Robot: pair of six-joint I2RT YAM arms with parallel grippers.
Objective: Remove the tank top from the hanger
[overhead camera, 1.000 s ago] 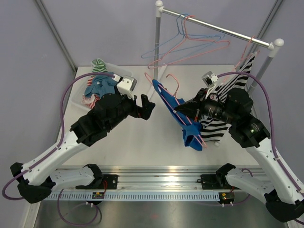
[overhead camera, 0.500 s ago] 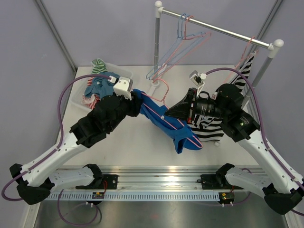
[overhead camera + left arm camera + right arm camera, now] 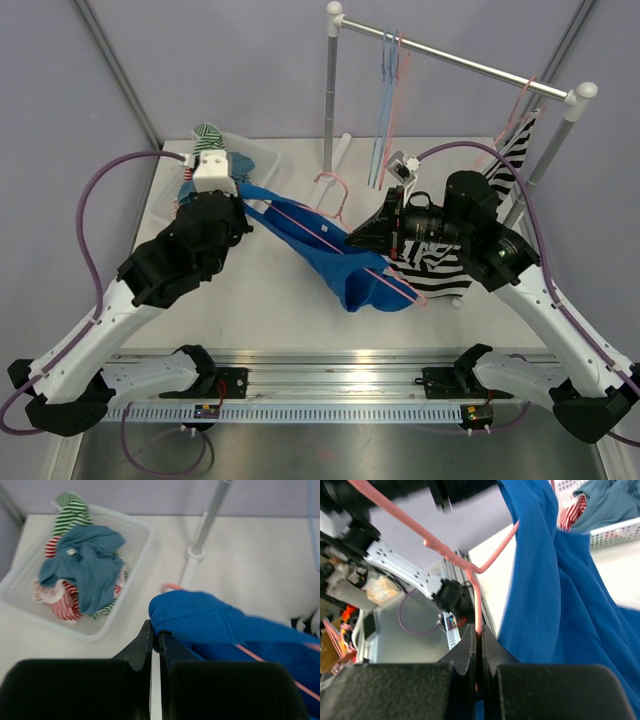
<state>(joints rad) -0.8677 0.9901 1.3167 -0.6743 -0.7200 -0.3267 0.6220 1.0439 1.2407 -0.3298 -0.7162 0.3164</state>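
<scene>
White table (image 3: 280,300) with lavender walls behind it, and a clothes rack (image 3: 460,62) standing at the back right. A few blue and pink spare hangers (image 3: 385,100) dangle off its rail.

The blue tank top (image 3: 320,255) is strung out between the two arms over the middle of the table, sagging toward the near edge. It's not off yet. The pink hanger (image 3: 335,190) has its wire running through the fabric, with the hook poking out on the far side.

The left arm (image 3: 170,265) comes in from the left, and the left jaws are pinched tight on one bunched-up end of the tank top (image 3: 210,625). You can see that pretty clearly in the left wrist view. That end sits just beside the white basket (image 3: 142,540), which is in the back left corner. There's a pile of clothes (image 3: 85,565) in it: teal, red-striped and green-striped stuff.

The right arm (image 3: 500,260) reaches in from the right, and the right jaws are clamped on the thin wire of the hanger (image 3: 452,557). The tank top (image 3: 555,605) drapes right next to them.

A black-and-white striped garment (image 3: 445,265) hangs under the right arm, near the rack's right post.
</scene>
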